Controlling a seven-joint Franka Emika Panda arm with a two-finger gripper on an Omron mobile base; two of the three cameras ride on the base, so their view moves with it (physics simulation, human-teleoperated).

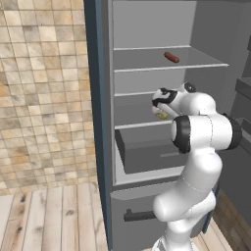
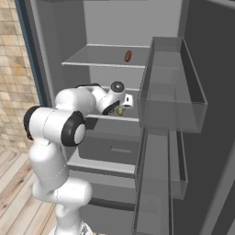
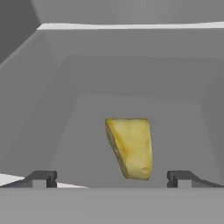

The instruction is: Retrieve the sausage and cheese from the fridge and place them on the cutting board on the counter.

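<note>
Two fingers point(image 3: 112, 178) stand wide apart at the bottom of the hand view, holding nothing, with the cheese point(image 3: 130, 148) lying between and just beyond them on the fridge point(image 1: 147, 29) shelf. Closing too soon could nudge the wedge deeper or pinch only its tip; contact is hard to judge. The sausage point(image 1: 171, 57) lies on the shelf above.

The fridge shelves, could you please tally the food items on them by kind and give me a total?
Sausage: 1, on the upper shelf of the fridge.
Cheese: 1, on a lower shelf, ahead of the open gripper.
Total: 2
</note>
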